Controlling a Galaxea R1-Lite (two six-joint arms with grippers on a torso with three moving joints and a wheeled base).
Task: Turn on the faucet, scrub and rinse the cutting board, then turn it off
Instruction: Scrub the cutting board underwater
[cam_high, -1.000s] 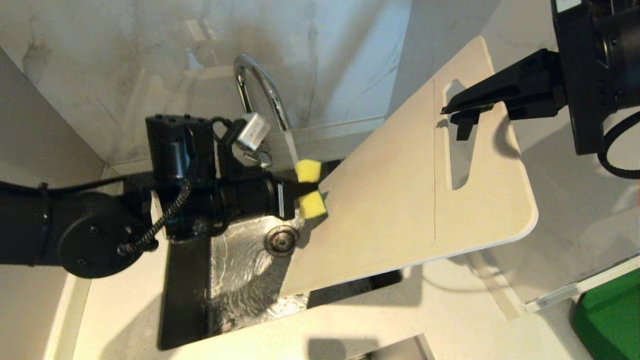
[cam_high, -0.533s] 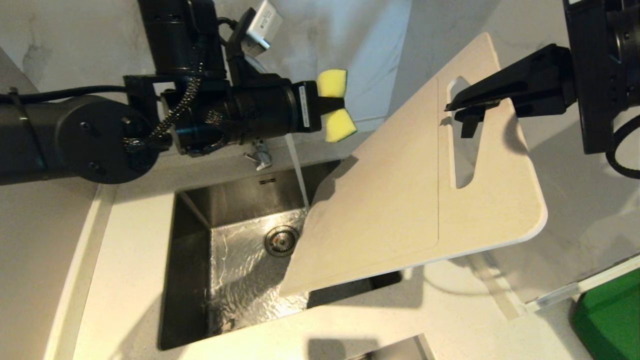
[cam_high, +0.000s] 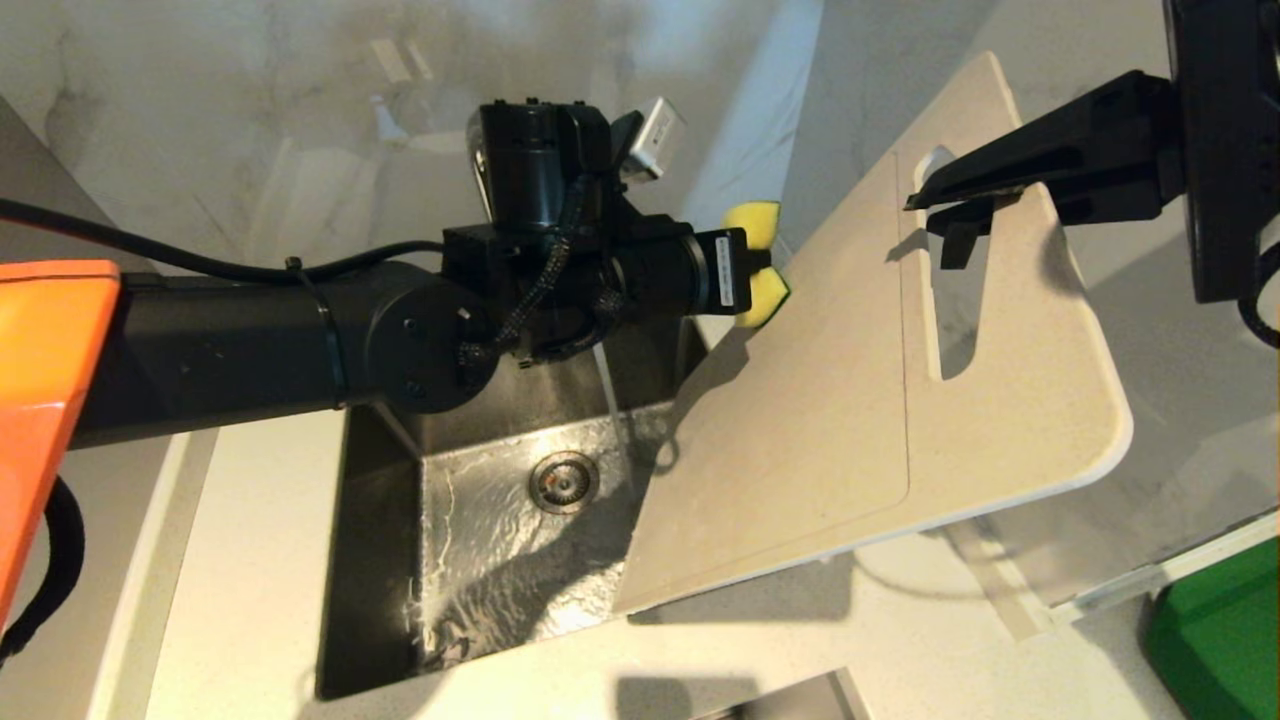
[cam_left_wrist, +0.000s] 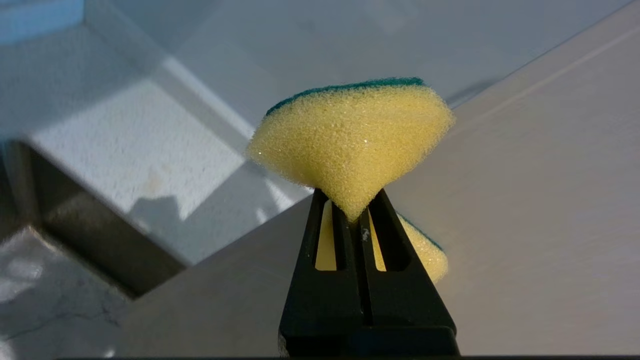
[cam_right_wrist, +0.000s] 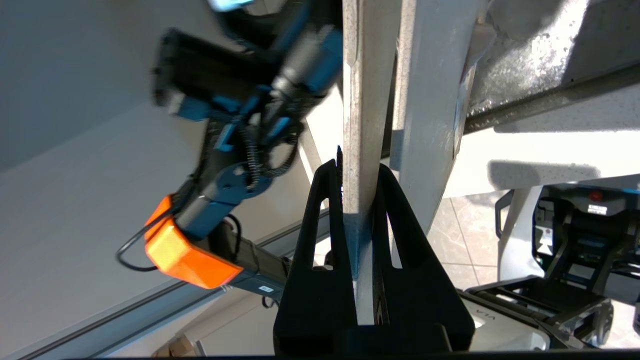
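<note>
1. Nearest me, the low corner of the cutting board (cam_high: 800, 430) hangs over the front edge of the sink (cam_high: 380, 560). The board is tilted, sloping up and away to the right, and it is wet-looking only in the basin's reflection. I cannot tell how wet its face is.
2. Water runs in a thin stream into the basin beside the drain (cam_high: 563, 482). It falls just left of the board's edge, not onto its face.
3. The right gripper (cam_high: 960, 195) reaches in from the upper right and is clamped on the board's rim by the slot handle. In the right wrist view the jaws pinch the thin edge (cam_right_wrist: 357, 165) between them. That arm carries the board's whole weight, so it should hold steady.
4. Farther back, the left gripper (cam_high: 748, 270) reaches level across the sink from the left. Its jaws are squeezed tight on the yellow-and-green sponge (cam_left_wrist: 350, 140), which bulges out on either side.
5. The sponge sits at the board's upper left edge, touching or just beside it.
6. To scrub well, I'd press the green side flat and stroke down the slope toward the water.
7. The faucet (cam_high: 478, 150) is mostly hidden behind the left wrist.
</note>
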